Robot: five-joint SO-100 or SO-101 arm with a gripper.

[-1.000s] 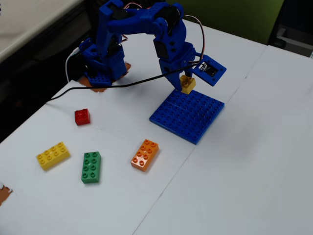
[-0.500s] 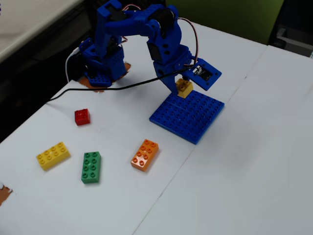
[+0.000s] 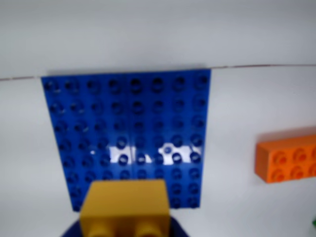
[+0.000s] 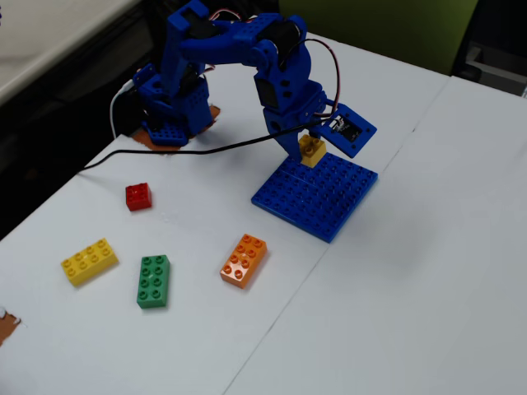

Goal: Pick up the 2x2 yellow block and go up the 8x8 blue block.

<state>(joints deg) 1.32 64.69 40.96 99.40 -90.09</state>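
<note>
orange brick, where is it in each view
Wrist view: the orange plastic eight-stud brick lies at the right edge, cut off, right of the large flat blue studded baseplate.
Fixed view: it lies lower centre, left of and below the baseplate.
Shared landmark: the baseplate.

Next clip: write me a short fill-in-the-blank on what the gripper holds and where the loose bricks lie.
The gripper is shut on a small ____ brick.
That brick hangs over the far edge of the ____ baseplate in the fixed view.
In the fixed view, the green brick lies between the long yellow brick and the ____ brick.

Missing words: yellow; blue; orange
</note>
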